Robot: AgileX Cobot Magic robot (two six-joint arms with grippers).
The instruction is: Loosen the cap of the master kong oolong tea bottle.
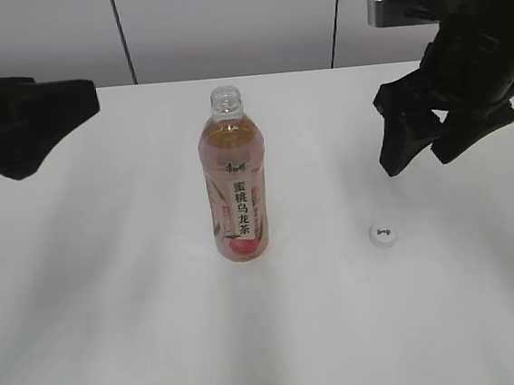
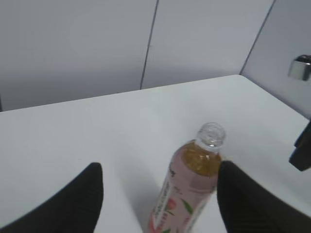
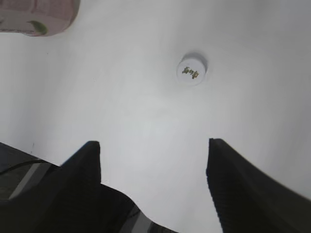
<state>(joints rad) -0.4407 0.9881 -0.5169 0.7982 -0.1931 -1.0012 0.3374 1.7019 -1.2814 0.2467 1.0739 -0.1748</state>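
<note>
The clear plastic bottle of amber tea with a pink peach label [image 1: 235,178] stands upright mid-table, its neck bare. The small round white plastic screw cap [image 1: 384,234] lies on the white table [image 1: 113,306] at the bottle's four o'clock, well apart. The right gripper [image 1: 421,149] hangs spread above the cap at its one o'clock. The left gripper [image 2: 158,194] is spread at the bottle's ten o'clock, empty.

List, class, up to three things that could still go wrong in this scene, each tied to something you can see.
1. The master kong oolong tea bottle stands upright with an open neck and nothing holding it; a bump from the left gripper, open at its upper left, could probably spill tea.
2. The cap lies loose on the table, below the open right gripper; a nudge might roll it away.
</note>
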